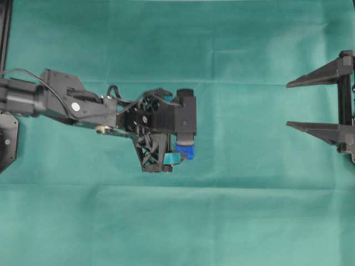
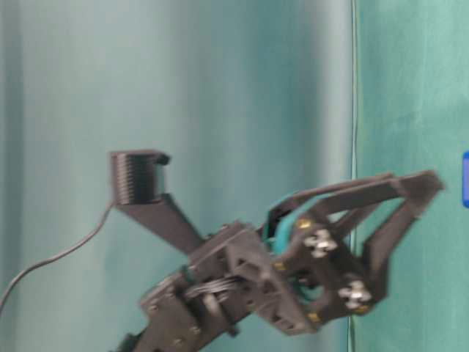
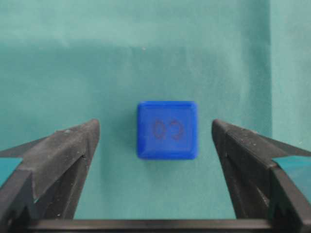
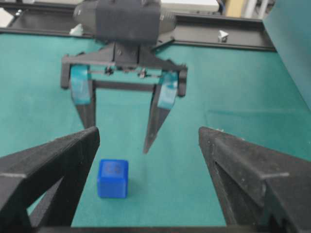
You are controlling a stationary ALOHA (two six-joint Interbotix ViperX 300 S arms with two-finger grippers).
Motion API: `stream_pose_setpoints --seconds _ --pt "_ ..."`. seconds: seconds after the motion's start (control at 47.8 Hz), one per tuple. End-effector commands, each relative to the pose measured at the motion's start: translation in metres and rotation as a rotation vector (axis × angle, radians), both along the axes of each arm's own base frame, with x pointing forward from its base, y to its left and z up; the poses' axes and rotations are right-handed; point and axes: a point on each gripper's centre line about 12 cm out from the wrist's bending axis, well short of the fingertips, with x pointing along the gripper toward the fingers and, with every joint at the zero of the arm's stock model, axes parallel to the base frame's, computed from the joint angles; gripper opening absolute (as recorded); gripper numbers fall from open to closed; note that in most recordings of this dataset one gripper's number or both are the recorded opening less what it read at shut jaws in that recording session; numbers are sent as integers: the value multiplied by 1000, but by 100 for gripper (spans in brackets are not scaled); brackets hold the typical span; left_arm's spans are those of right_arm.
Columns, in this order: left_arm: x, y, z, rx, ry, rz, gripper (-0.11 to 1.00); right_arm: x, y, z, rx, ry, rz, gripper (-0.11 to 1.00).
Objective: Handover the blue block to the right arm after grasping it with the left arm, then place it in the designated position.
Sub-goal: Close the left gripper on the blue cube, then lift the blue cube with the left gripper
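The blue block [image 3: 167,130] lies on the green cloth with a faint dark mark on its top face. My left gripper [image 3: 155,127], teal tape at its finger bases, points down over the block and is open, one finger on each side with a clear gap to both. From overhead the block [image 1: 187,151] is half hidden under that gripper [image 1: 180,148]. In the right wrist view the block [image 4: 112,178] rests below the left gripper [image 4: 118,141]. My right gripper [image 1: 287,105] waits at the right edge, open and empty. The designated position is not in view.
Green cloth [image 1: 249,210] covers the table, with a crease running across it [image 1: 249,183]. Black frame rails [image 4: 218,41] run along the far edge in the right wrist view. A black mounting bracket [image 1: 6,138] sits at the left edge.
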Motion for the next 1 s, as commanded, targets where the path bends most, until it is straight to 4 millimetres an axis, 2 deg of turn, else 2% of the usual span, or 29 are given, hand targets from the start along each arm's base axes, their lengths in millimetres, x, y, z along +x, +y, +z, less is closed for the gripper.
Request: stream_pose_setpoints --seconds 0.0,0.544,0.816,0.879,0.963,0.984 --pt "4 -3 6 1 -34 -9 100 3 -1 7 -1 -15 -3 95" --pt "12 -3 -49 1 0 -9 100 4 -1 4 -3 -3 -3 95" --pt "14 -3 -51 1 2 -9 99 4 -1 2 -3 6 -3 95" --pt "12 -4 -52 3 6 -12 96 4 -1 2 -3 6 -3 95" --pt "12 -6 -52 5 6 -19 84 4 -1 2 -3 8 -3 95" --pt "12 -7 -52 5 6 -21 74 4 -1 3 -3 5 -3 95"
